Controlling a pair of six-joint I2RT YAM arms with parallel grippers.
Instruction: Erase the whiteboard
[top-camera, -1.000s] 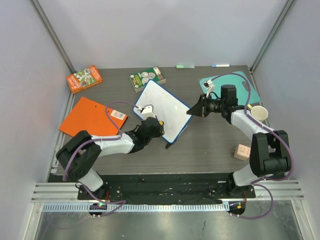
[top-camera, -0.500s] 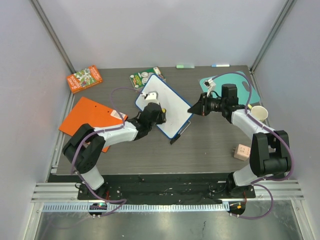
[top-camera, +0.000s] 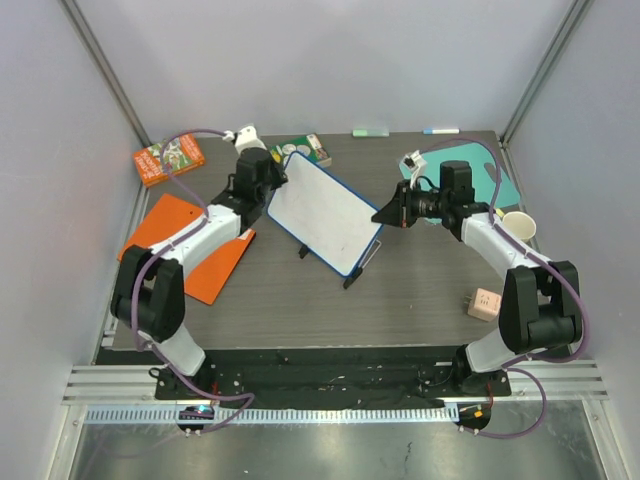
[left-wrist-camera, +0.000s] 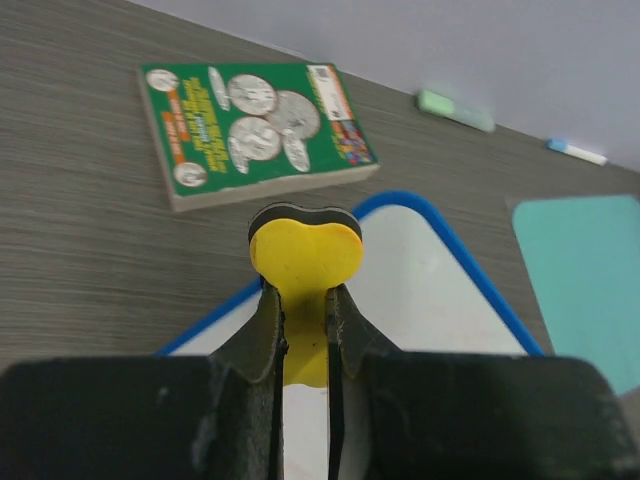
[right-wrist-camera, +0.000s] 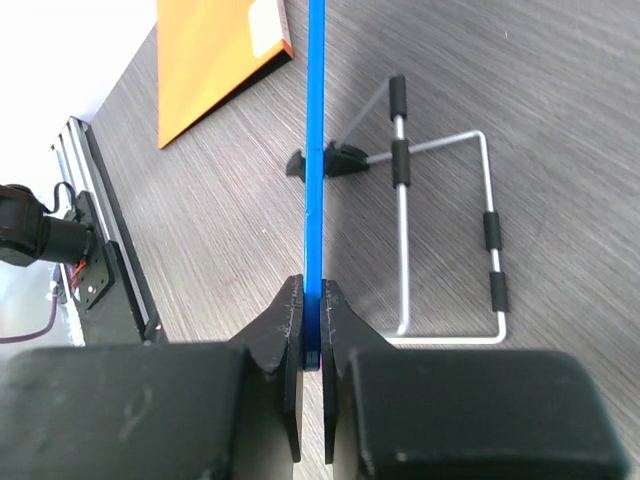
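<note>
Fingers (right-wrist-camera: 285, 340) pinch whiteboard (right-wrist-camera: 316, 120) edge on right, probable eraser (left-wrist-camera: 305, 255) on left.

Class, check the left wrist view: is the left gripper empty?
No, the left gripper is shut on a yellow foam eraser by the whiteboard.

Dark table (top-camera: 420, 290) bears the whiteboard (top-camera: 325, 215), orange board (top-camera: 215, 268), green book (left-wrist-camera: 255, 125), orange book (top-camera: 168, 158), teal board (left-wrist-camera: 580, 280) and cup (top-camera: 518, 227).

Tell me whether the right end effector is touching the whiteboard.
Touching. The right wrist view shows the right end effector clamped on the blue edge of the whiteboard, pressing both sides with no gap.
</note>
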